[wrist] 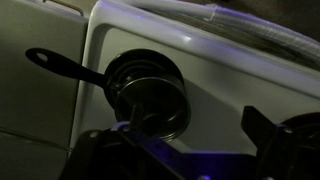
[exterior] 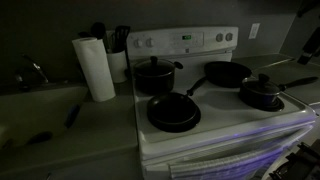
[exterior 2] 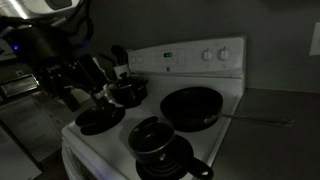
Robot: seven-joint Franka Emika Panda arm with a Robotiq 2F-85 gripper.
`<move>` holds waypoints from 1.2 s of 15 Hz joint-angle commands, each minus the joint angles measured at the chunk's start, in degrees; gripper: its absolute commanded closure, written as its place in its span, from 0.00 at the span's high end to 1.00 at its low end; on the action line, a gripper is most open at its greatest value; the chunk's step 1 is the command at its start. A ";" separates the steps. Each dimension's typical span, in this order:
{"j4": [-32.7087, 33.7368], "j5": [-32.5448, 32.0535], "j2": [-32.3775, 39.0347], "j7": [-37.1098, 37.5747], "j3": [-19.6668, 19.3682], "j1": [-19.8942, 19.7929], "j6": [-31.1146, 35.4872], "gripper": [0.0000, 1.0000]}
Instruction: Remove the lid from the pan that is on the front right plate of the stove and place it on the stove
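DIM KITCHEN, left to right: one white paper towel roll (exterior: 97,68) stands on the pale bench (exterior: 60,130), well away from the pincer. One light holder of dark utensils (exterior: 118,60) sits just behind it.

Next comes the white four-burner stove (exterior: 215,105) (exterior 2: 232,95), visible in both exterior views and carrying four black vessels. A two-handled black pot (exterior: 155,78) at the back is closed by a dark lid (exterior: 155,66), so its contents are hidden. A wide flat black frying pan (exterior: 173,113) sits in front of it, and a second black frying pan (exterior: 227,72) sits at the back. Nothing can be made out inside either in the low light.

Farthest right, near the stove's front corner, the small black deep saucepan (exterior: 262,97) (wrist: 112,85) carries its small round glassy dark-knobbed lid (exterior: 262,84) (wrist: 155,95), and its inside cannot be seen. That makes two lids, both in place.

In the wrist view the saucepan lies just ahead and left of the pincer (wrist: 195,125). The pincer's dark fingers appear spread and grip nothing. The long straight handle (wrist: 65,65) reaches away from the pincer, past the stove's side edge and over the bench. Bare white stove top shows beside the saucepan on the pincer's side, and also between the vessels. The dark robot arm (exterior 2: 50,55) enters at the frame's left in an exterior view.
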 commanded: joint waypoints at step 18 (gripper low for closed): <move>1.24 -0.44 1.97 0.42 -1.36 -0.67 2.09 1.00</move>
